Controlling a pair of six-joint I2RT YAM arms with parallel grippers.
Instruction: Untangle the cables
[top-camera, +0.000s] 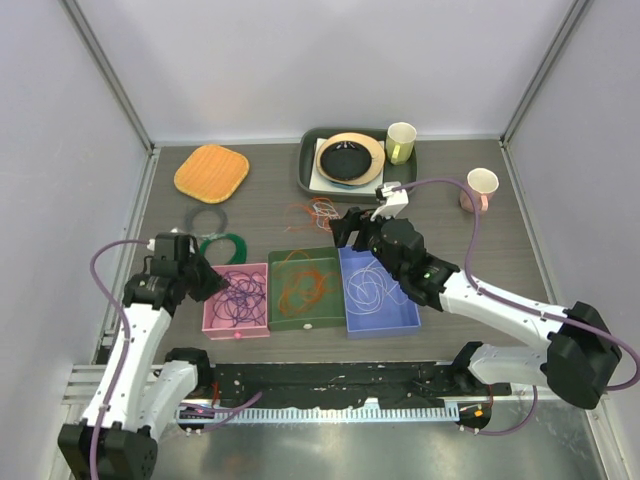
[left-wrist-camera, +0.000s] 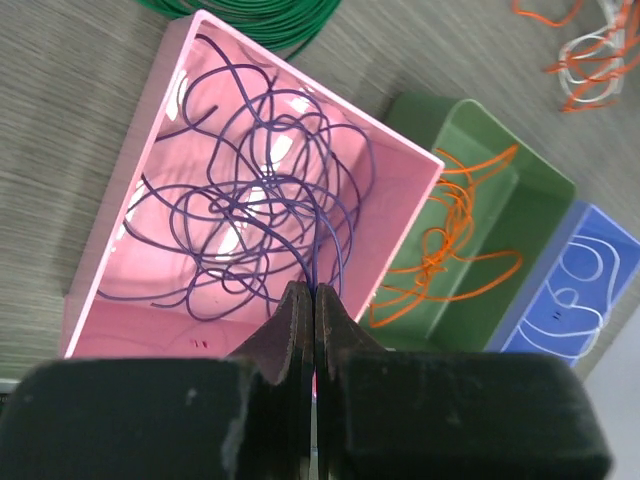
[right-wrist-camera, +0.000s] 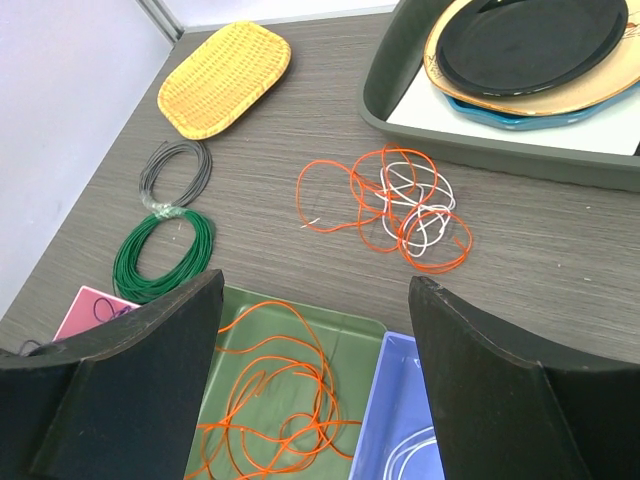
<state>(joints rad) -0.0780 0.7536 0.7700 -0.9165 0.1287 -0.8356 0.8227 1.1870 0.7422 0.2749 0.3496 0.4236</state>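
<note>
In the right wrist view the pink bin (right-wrist-camera: 92, 306) mostly hides behind a finger (right-wrist-camera: 130, 390), and the tray (right-wrist-camera: 395, 80) runs off the top-right edge.

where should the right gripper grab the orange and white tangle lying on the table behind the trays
Take the single orange loop on the left of the tangle, coming straight down with the open right gripper. That loop lies flat and clear of the white wire, so the fingers can likely straddle one strand; the middle is crossed over.
</note>
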